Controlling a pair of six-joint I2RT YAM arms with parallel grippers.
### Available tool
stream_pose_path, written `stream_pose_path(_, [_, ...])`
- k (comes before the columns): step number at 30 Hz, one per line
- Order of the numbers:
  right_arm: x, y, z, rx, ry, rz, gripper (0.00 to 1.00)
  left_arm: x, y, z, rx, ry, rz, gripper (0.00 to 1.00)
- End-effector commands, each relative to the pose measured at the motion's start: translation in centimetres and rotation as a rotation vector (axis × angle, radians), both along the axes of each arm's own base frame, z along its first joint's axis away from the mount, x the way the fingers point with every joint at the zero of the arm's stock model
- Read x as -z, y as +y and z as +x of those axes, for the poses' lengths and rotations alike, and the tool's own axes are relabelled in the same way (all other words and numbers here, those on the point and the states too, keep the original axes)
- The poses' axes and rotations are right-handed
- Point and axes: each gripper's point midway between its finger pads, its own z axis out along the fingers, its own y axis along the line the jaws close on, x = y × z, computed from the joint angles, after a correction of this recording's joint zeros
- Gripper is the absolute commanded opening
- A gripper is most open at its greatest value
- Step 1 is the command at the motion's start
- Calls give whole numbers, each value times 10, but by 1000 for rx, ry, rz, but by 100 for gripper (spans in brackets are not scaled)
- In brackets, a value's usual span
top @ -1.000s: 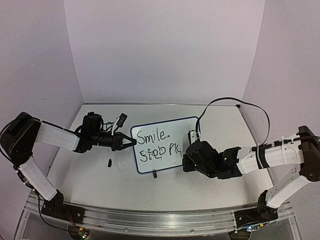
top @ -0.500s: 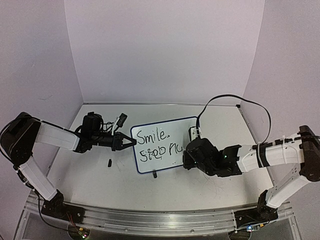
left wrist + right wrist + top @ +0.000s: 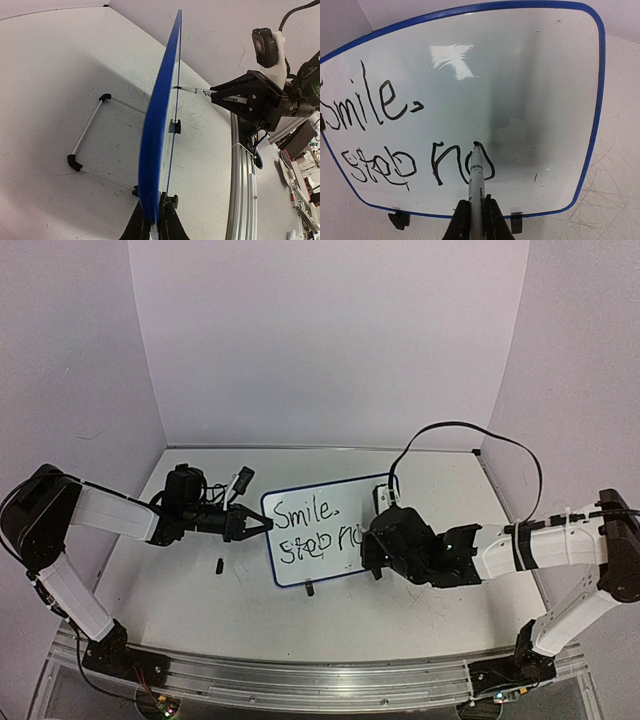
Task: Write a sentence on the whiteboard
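The whiteboard (image 3: 322, 502) stands upright with its blue rim. My left gripper (image 3: 262, 525) is shut on its left edge, and in the left wrist view the board (image 3: 161, 125) runs edge-on out of that gripper (image 3: 154, 220). The sentence (image 3: 367, 107) reads "Smile." above "Stop" and two more letters (image 3: 442, 162). My right gripper (image 3: 476, 212) is shut on a grey marker (image 3: 477, 182). The marker's tip touches the board at the top of the last round letter. From above, the right gripper (image 3: 372, 545) sits at the board's lower right.
A small black cap (image 3: 219, 565) lies on the table left of the board. A wire stand (image 3: 87, 132) lies behind the board. Two black clip feet (image 3: 399, 219) hold its lower rim. A black cable (image 3: 450, 428) loops above the right arm. A metal rail (image 3: 320, 680) runs along the near edge.
My right gripper has moved left and away from the near edge along the board with the marker. The last round letter has grown. The left gripper and board have not moved.
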Motion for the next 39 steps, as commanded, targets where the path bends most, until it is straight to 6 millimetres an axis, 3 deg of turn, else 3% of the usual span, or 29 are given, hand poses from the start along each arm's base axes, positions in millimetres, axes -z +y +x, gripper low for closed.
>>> stream_pose_path(1, [2,10,-2,-27,18,29,0,22,9,12,-82,-13,98,0])
stream_pose_path(8, [7,-3,-10,-8,39,32,0,23,8,13,-79,-7,99,0])
stream_pose_path(16, [-30,-14,-5,30,-41,93,0,22,8,13,-82,-9,99,0])
stream_pose_path(21, [-24,-22,2,46,-35,74,0,22,8,14,-78,-7,98,0])
stream_pose_path(39, [-7,-14,8,28,-18,31,0,23,8,13,-80,-9,102,0])
